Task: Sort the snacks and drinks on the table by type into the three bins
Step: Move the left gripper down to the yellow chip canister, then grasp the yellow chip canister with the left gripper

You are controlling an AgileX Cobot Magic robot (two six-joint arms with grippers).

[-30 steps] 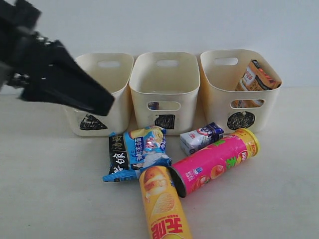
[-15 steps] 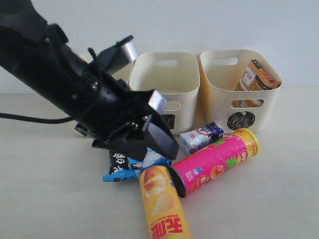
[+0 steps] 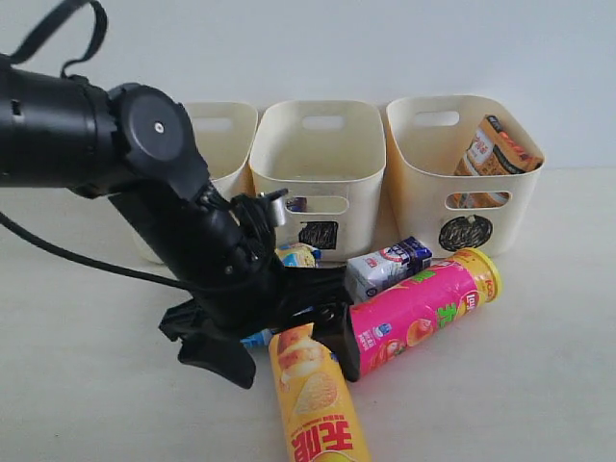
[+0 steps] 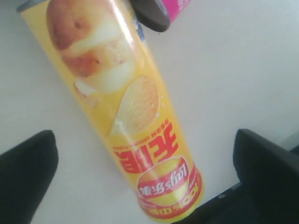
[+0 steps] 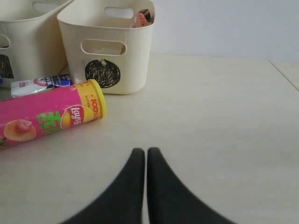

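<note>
Yellow cardboard chip cylinder (image 4: 126,107) lies flat beneath the left tool (image 4: 142,144), jaws spread wide astride it, long axis crossing their gap.

I seem to work in a bare test lab: a pale desk (image 3: 539,385) against a blank white wall (image 3: 385,48), three scribble-marked bins (image 3: 318,173) lined up along it.
</note>
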